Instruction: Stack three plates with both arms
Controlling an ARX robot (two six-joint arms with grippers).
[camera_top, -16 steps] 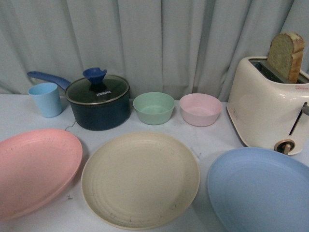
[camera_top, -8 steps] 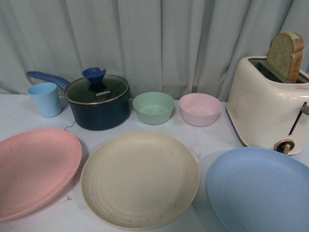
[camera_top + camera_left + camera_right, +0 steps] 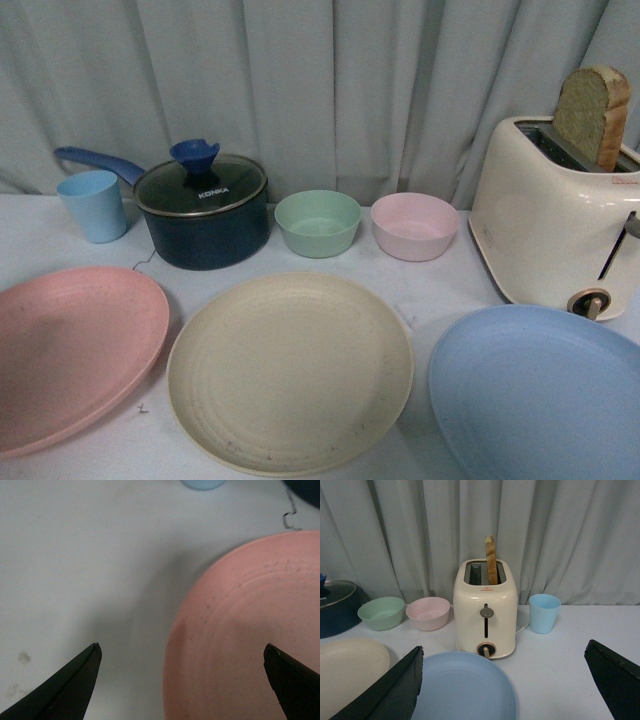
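Left gripper is open wide and holds nothing. The edge of the pink plate sits between its 2 black tips. 1 tip is over the white desk and the other is over the plate. The tips do not touch anything yet.

Right gripper is open wide too, and it is empty. It hangs above the near side of the blue plate and looks toward the toaster.

All 3 plates lie flat on the desk, each in its own spot. The cream plate is in the middle. The pink plate is at 9 o'clock from it, and the blue plate is between 3 and 4 o'clock. The plates are close together, and none is on top of another. A dark pot stands at 11 o'clock from the cream plate. 2 small bowls stand at 12 and 1 o'clock.

Almost nothing on the desk has changed in the last second. All 3 plates stayed put. So I think the stacking has not really begun.

The left gripper looks ready to pinch the pink plate's edge. That is likely the next step. The thin edge may slip, so the pinch has to be firm.
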